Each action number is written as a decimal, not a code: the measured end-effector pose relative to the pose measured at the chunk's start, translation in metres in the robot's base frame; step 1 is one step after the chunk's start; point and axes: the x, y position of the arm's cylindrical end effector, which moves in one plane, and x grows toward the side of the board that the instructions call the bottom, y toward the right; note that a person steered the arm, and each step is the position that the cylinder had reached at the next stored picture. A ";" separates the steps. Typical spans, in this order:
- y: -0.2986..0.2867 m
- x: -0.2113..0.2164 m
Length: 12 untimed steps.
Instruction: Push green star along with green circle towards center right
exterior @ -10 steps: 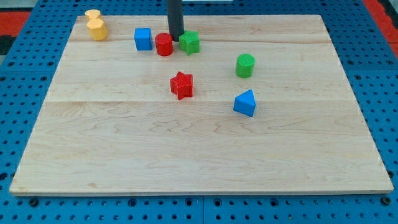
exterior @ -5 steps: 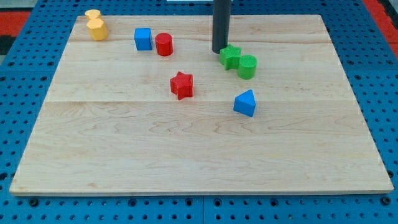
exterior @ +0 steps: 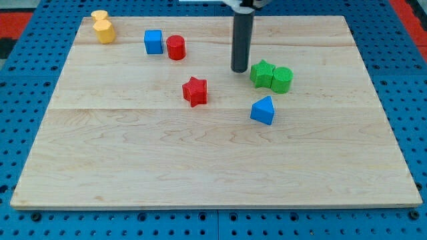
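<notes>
The green star (exterior: pixel 262 73) lies right of the board's centre, in the upper half. The green circle (exterior: pixel 282 79) touches its right side. My tip (exterior: pixel 239 69) stands just left of the green star, with a small gap or light contact; I cannot tell which. The dark rod rises straight up from the tip to the view's top.
A blue triangular block (exterior: pixel 263 110) lies just below the green pair. A red star (exterior: pixel 195 91) lies left of my tip. A red cylinder (exterior: pixel 176 47), a blue cube (exterior: pixel 153 41) and a yellow block (exterior: pixel 103 27) lie along the wooden board's (exterior: pixel 213 173) top left.
My tip moved right and down, pushing the green star from beside the red cylinder into the green circle. Both green blocks then slid further right and slightly down.
</notes>
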 end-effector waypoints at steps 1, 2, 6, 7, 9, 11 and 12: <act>-0.006 0.016; 0.005 0.023; 0.077 0.023; 0.074 0.025; 0.077 0.025; 0.090 0.025; 0.094 0.025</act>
